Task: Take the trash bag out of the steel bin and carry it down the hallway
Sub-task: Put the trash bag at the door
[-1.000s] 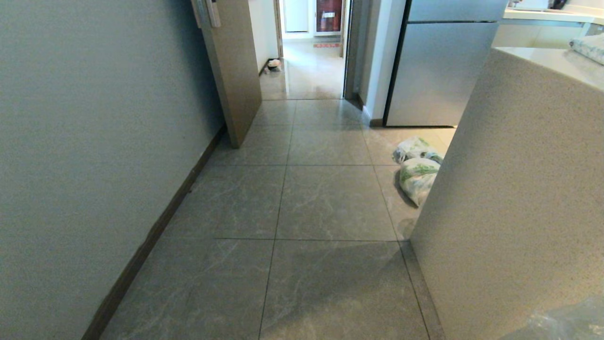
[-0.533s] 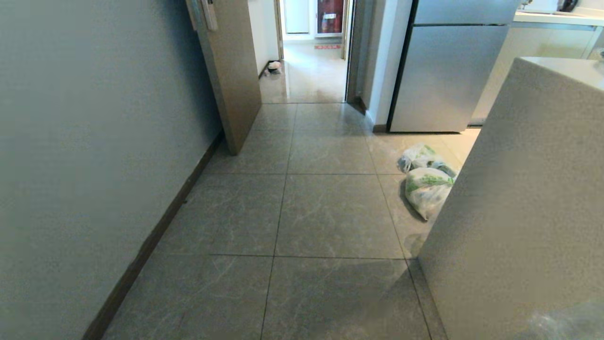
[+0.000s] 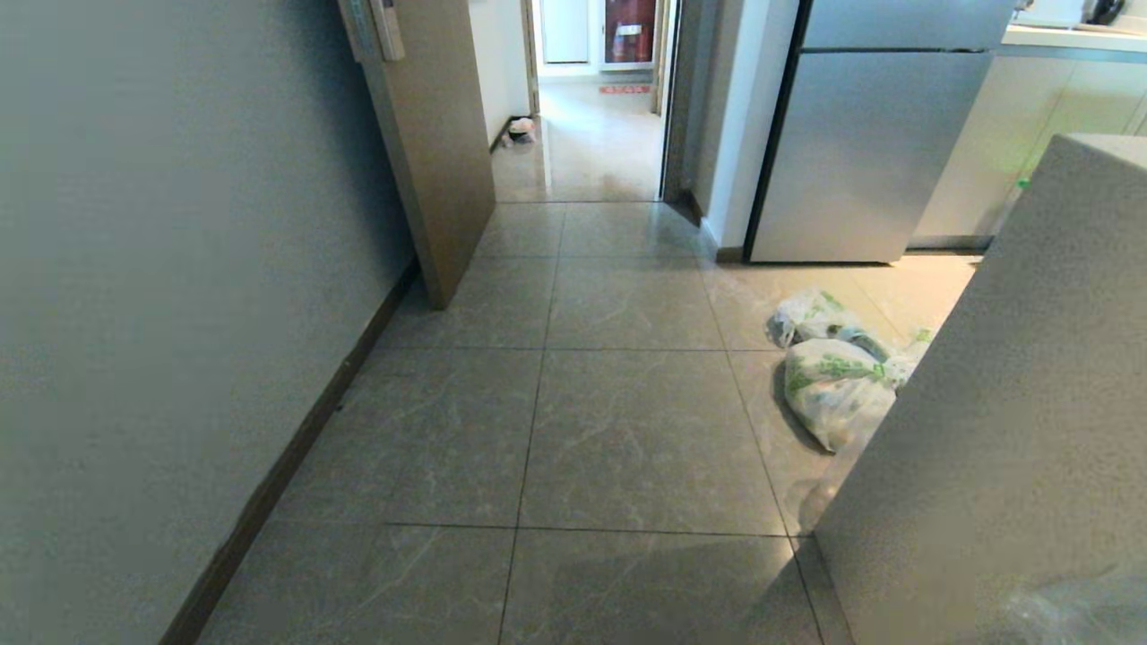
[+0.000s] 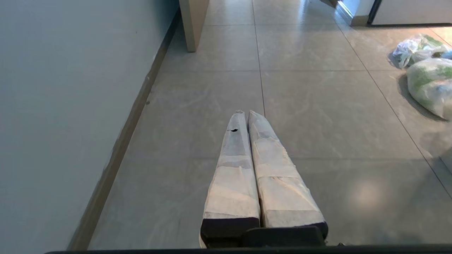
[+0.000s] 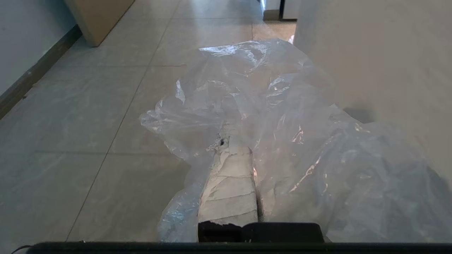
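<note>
Trouble here would most likely come from the trash bag (image 5: 268, 116) itself: thin, clear and crinkled, it is pinched only at a gathered fold in the jaws of the right gripper (image 5: 243, 155), which are clamped tight on the plastic, and the rest billows loose ahead of and around the fingers. A weak pinch on such slippery film could let it slide free as the base drives, I judge, and nothing in these views shows how much plastic is actually caught. The bag hangs just beside the speckled bench (image 3: 1004, 385) wall on the robot's right, so a drift that way could drag the film along the corner and tear it or pull it out. Two white-green bags (image 3: 833, 385) lie on the floor at the foot of that bench, near the path; wheels or the dangling liner could snag on them. Ahead, the hallway (image 3: 582, 143) narrows at a doorway with an open door (image 3: 439, 179) on the left, a likely pinch point. The left gripper (image 4: 246, 114) hangs over the tiled floor (image 3: 618, 430) with its jaws closed on nothing, so it offers no backup hold. The steel bin is not in view.
</note>
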